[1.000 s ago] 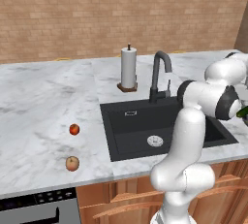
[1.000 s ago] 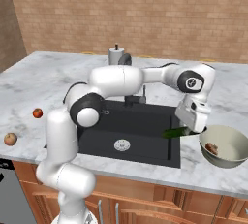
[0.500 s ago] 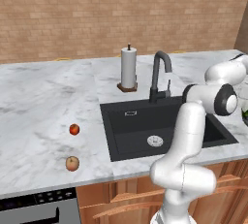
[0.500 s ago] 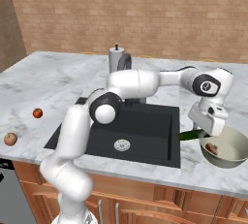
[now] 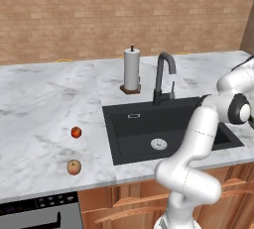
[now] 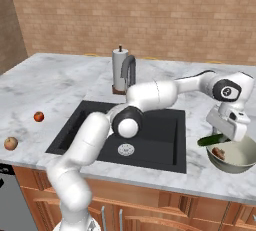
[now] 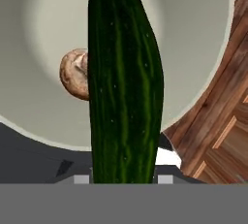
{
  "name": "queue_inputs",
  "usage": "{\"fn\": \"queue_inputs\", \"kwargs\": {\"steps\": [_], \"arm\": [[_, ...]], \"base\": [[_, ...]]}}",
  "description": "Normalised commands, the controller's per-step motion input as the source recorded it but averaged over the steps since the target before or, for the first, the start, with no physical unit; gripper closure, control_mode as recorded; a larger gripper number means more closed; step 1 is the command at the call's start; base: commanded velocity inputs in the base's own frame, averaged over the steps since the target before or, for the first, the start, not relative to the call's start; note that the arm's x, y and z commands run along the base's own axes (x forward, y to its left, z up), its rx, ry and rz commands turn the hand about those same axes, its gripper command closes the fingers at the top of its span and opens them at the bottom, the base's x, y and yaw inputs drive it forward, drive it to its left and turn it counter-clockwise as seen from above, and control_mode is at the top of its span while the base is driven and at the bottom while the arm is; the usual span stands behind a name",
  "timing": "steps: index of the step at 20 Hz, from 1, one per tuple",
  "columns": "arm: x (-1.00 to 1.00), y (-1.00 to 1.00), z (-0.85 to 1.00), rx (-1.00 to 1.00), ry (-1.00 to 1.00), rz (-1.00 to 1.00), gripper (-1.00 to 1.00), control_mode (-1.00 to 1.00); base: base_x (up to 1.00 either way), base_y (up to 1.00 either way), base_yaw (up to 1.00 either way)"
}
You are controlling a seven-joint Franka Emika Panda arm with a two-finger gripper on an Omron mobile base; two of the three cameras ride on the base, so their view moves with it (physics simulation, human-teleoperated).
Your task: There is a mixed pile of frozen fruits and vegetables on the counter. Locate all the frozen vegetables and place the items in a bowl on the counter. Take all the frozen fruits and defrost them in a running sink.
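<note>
Gripper (image 6: pixel 222 136) is seen at the far right of the counter (image 6: pixel 60 82), just over the bowl (image 6: pixel 235 161). The 2 fingers are pinched on the cucumber (image 6: pixel 214 139), which juts out toward 9 o'clock from the hand, roughly level, its free end past the bowl's left rim and short of the sink's right edge.

In the hand view the cucumber (image 7: pixel 125 80) runs from 6 to 12 o'clock, the fingertips seen on either side of its base; the bowl (image 7: pixel 193 48) lies behind it. A mushroom (image 7: pixel 74 74) is seen inside the bowl at 9 o'clock of the cucumber, partly hidden by it.

The red ball (image 5: pixel 76 132) and the orange-tan ball (image 5: pixel 74 167) lie on the counter at 9 o'clock of the sink (image 5: pixel 144 136), apart from each other.
</note>
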Motion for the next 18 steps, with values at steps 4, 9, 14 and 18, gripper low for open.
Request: {"fn": "queue_inputs", "kwargs": {"steps": [4,9,14,18], "arm": [[0.1,-0.13,-0.15,-0.15,-0.11,0.03,1.0,-1.0],[0.09,0.02,-0.25,-0.19,-0.19,0.0,1.0,-1.0],[0.17,0.03,-0.34,-0.18,-0.14,0.01,1.0,-1.0],[0.07,0.0,-0.37,-0.17,-0.11,0.05,1.0,-1.0]], "base": [[0.0,0.0,0.0],[0.0,0.0,0.0],[0.0,0.0,0.0],[0.0,0.0,0.0]]}}
